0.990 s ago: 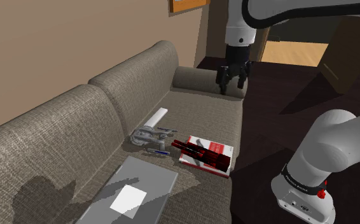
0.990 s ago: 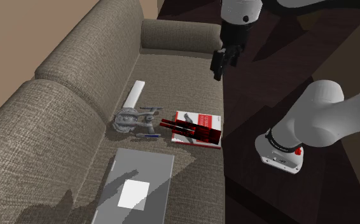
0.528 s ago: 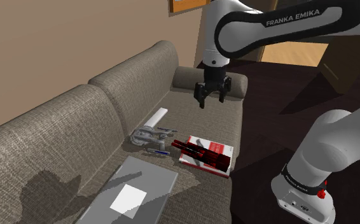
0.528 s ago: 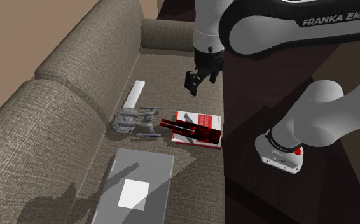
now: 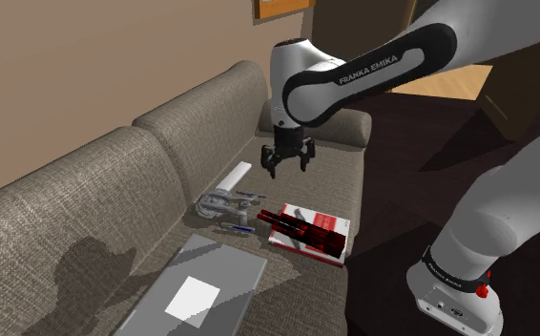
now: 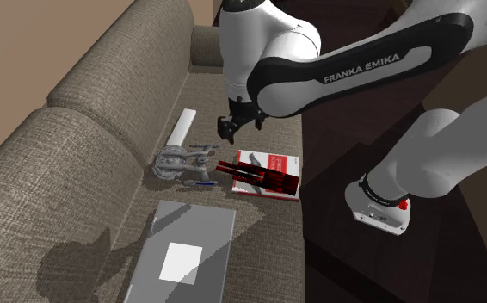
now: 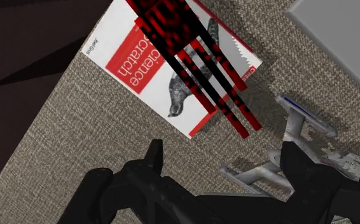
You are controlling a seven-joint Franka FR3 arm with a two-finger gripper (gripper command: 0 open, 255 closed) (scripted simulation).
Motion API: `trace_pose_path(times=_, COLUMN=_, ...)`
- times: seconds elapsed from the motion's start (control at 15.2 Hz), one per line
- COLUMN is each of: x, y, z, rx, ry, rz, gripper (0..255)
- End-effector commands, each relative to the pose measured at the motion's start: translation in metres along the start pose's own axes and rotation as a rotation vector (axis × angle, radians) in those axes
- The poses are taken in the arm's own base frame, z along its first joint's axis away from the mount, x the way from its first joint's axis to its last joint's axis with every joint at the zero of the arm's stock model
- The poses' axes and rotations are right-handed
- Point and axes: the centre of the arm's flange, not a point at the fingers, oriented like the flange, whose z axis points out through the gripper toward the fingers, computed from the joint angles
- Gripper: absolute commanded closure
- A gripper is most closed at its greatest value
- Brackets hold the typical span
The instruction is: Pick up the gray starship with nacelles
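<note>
The gray starship with nacelles (image 5: 224, 202) lies on the couch seat, between a white bar and a red-and-white book. It also shows in the second exterior view (image 6: 180, 160). My black gripper (image 5: 288, 164) hangs open above the seat, a little beyond the starship toward the armrest, and touches nothing. From the second exterior camera the gripper (image 6: 227, 131) is above and just to the right of the model. In the wrist view the fingers stand wide apart around the gripper's middle (image 7: 223, 153), and the starship (image 7: 299, 137) lies partly behind one finger.
A red-and-white book (image 5: 308, 229) with a black-and-red striped thing (image 5: 301, 226) on it lies at the seat's front edge. A white bar (image 5: 233, 177) and a grey slab with a white sheet (image 5: 206, 286) surround the model. Backrest (image 5: 201, 115) and armrest (image 5: 354, 129) bound the seat.
The arm has swung from beside the armrest in over the seat and dropped lower, bringing the open gripper much closer to the starship. Nothing on the couch has moved.
</note>
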Motion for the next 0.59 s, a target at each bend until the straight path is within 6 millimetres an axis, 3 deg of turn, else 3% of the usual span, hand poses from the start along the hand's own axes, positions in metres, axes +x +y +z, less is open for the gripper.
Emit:
trace_pose_path(times=0.0, x=0.008, y=-0.019, z=0.02, rx=-0.002, ry=0.011, rz=0.036, gripper=0)
trace_pose_path(times=0.53, x=0.057, y=-0.081, z=0.089, rx=-0.021, ry=0.052, rz=0.169, gripper=0)
